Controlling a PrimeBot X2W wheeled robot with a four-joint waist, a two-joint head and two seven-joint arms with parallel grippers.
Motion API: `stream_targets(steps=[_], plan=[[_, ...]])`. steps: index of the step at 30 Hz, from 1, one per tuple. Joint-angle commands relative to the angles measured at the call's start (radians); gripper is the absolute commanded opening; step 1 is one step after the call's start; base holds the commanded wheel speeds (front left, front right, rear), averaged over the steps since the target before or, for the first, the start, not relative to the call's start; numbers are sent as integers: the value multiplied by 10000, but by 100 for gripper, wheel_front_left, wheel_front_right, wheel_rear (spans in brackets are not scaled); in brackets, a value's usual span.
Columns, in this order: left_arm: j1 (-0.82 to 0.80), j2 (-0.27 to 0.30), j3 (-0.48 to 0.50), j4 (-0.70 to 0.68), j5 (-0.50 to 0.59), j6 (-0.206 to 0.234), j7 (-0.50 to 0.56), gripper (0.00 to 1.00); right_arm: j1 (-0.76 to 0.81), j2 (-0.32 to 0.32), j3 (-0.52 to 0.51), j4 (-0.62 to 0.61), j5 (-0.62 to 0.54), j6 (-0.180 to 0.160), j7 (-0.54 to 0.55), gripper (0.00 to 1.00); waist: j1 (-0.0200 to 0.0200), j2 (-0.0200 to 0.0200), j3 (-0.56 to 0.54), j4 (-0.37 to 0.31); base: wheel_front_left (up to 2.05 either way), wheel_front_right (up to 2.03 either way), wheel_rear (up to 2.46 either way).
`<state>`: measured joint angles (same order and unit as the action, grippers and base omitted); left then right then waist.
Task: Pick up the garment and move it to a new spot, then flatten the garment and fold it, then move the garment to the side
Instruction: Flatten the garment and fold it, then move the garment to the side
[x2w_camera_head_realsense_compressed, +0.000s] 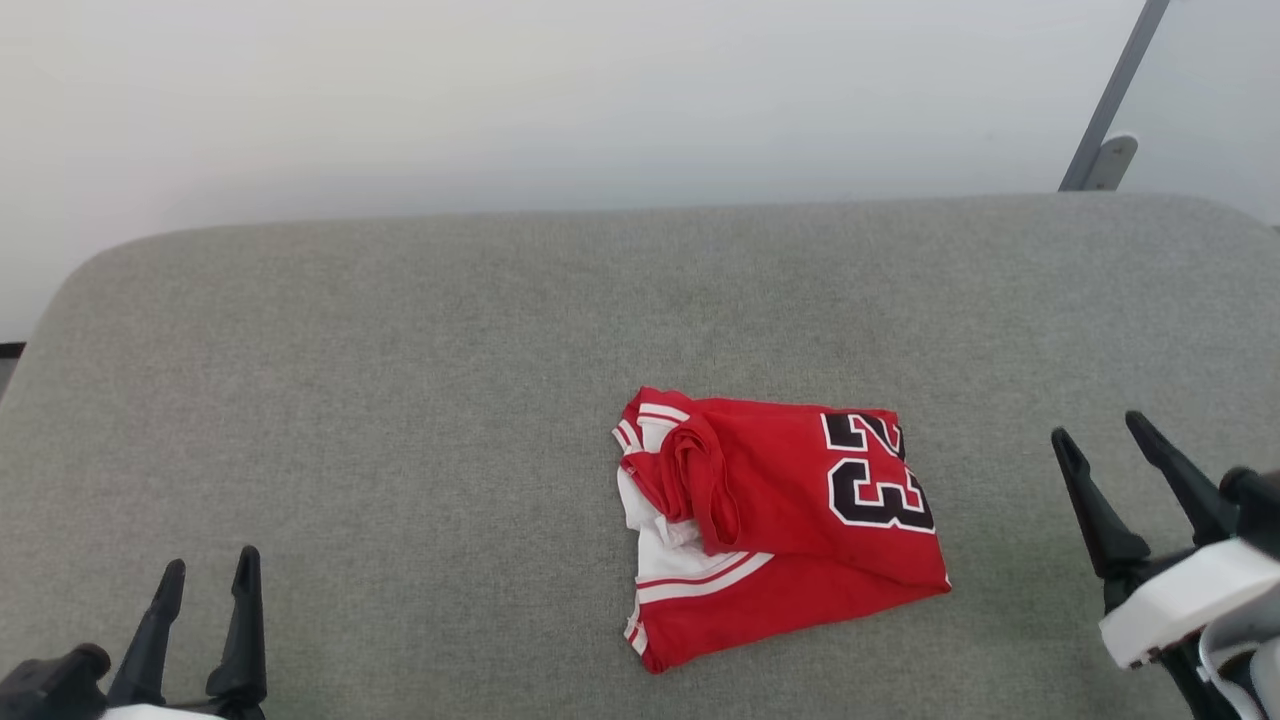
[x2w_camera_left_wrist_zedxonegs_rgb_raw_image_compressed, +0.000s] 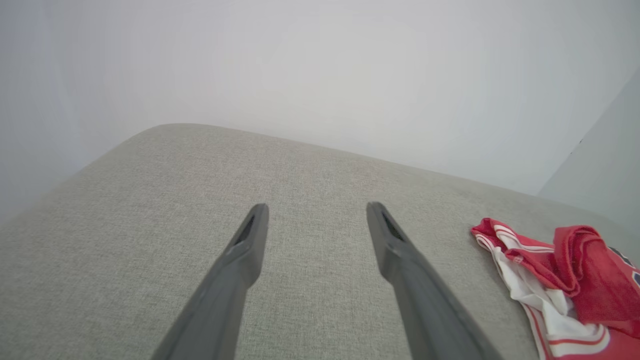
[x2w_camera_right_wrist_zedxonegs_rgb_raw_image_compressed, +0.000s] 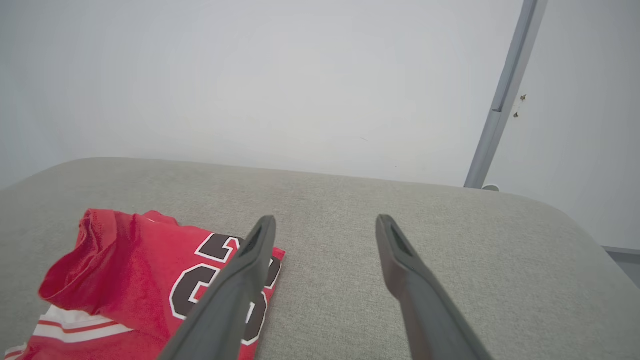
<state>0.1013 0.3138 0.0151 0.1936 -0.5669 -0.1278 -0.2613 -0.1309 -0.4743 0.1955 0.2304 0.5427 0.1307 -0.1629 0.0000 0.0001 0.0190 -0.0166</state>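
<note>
The left gripper (x2w_camera_head_realsense_compressed: 212, 560) hovers at the near left, fingers apart. The right gripper (x2w_camera_head_realsense_compressed: 1097, 428), also spread, stands right of the garment (x2w_camera_head_realsense_compressed: 790, 500), which lies loosely folded right of centre on the grey cushion (x2w_camera_head_realsense_compressed: 400, 380), possibly a sofa seat.

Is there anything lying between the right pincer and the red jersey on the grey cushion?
Nothing visible does. Between the open right pincer and the red jersey there is just grey fabric cushion. The left pincer has an equally free path.
</note>
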Motion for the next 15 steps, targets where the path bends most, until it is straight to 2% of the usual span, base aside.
stream_targets(steps=[1,7,15], plan=[[140,-54,45,-69,122,-30,-46,100,147,48,16,106,-126,0,-177,100,0,-1,-95,14,0,0,0],[470,-196,213,-459,451,-30,-46,100,416,297,40,628,-299,0,-719,100,0,-1,-263,113,0,0,0],[678,-398,405,-703,668,-30,-46,100,792,723,-478,778,-542,0,-980,100,0,-1,-358,298,0,0,0]])
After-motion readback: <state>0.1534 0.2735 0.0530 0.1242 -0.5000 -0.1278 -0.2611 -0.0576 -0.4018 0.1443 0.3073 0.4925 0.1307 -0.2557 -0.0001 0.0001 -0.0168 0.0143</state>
